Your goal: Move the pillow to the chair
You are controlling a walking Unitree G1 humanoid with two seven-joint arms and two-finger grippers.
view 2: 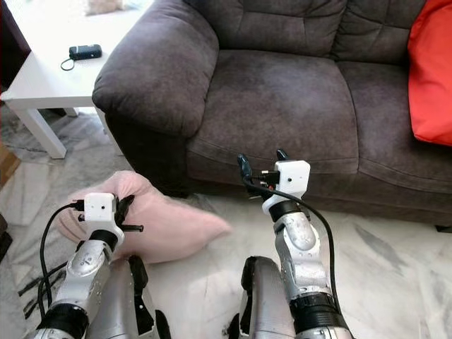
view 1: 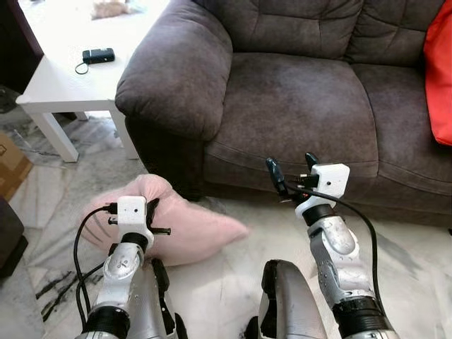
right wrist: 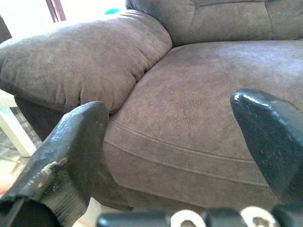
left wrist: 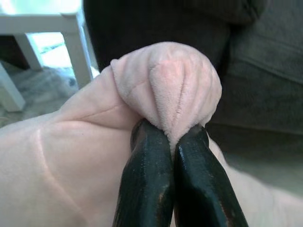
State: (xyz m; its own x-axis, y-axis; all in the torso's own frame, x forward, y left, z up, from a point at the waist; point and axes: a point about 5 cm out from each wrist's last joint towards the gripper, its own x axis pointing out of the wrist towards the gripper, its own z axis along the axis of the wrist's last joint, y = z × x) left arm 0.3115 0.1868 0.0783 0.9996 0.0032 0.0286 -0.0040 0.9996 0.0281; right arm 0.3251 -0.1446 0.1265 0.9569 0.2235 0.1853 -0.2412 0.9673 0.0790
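From the head, the pink pillow [view 1: 180, 226] lies on the floor at seven o'clock, below the sofa [view 1: 296, 92]. Left wrist: the left gripper [left wrist: 173, 142] pinches a corner to lift it. Right wrist: the right gripper [right wrist: 175, 142] gapes wide, holding nothing, facing the seat.

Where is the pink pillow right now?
The pink pillow is low on the robot's left, by the marble floor in front of the brown sofa's armrest, one corner pinched in the left gripper.
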